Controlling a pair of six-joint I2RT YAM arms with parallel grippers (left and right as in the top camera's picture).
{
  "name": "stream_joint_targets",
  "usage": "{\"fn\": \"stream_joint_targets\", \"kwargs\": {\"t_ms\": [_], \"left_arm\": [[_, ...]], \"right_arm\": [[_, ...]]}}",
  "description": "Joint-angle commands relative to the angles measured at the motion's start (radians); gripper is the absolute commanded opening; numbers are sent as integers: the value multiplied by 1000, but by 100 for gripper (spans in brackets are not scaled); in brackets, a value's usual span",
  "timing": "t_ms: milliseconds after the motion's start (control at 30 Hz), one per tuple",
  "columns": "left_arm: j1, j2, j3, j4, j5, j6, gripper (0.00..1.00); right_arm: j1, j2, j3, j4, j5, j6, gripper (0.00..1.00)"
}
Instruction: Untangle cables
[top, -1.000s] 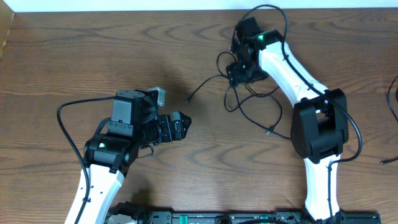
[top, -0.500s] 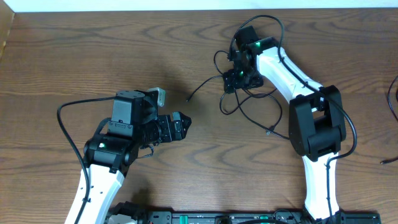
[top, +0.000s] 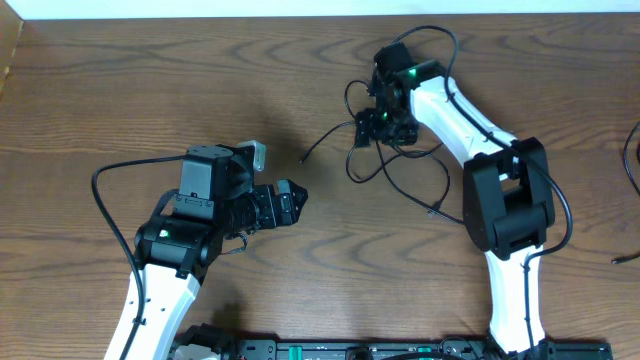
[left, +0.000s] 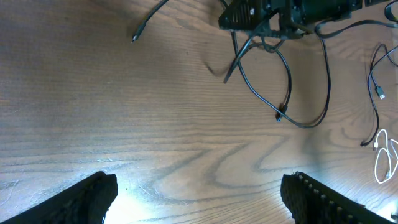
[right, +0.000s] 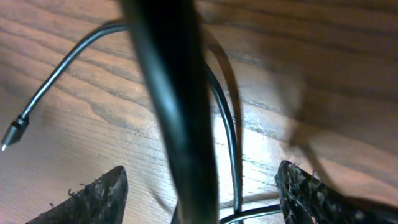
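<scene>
The cables (top: 405, 165) are thin black cords lying in loose crossing loops on the wooden table, with one plug end (top: 303, 160) trailing left. My right gripper (top: 368, 128) hangs over the left part of the tangle. In the right wrist view my right gripper (right: 202, 177) stands open, and black cables (right: 230, 137) run between its fingers without touching either one. My left gripper (top: 295, 200) sits well to the left of the tangle. In the left wrist view my left gripper (left: 198, 186) is open over bare wood, with the cables (left: 287, 87) far ahead.
A thin white cord (left: 385, 163) and a black lead (left: 376, 87) lie at the right edge of the left wrist view. More black leads (top: 630, 160) show at the table's right edge. The table's far edge (top: 200, 20) runs along the top.
My right gripper has shifted a little left and toward the front, and the cable loops under it have shifted left with it. The left arm has not moved.
</scene>
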Motion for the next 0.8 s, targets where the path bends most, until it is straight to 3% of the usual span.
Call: {"fn": "stream_joint_targets", "kwargs": {"t_ms": [0, 767], "left_arm": [[-4, 0, 7, -4, -5, 13, 90], [-4, 0, 7, -52, -5, 14, 90]], "right_arm": [[32, 6, -23, 12, 24, 62, 72], [32, 79, -50, 120, 32, 80, 74]]}}
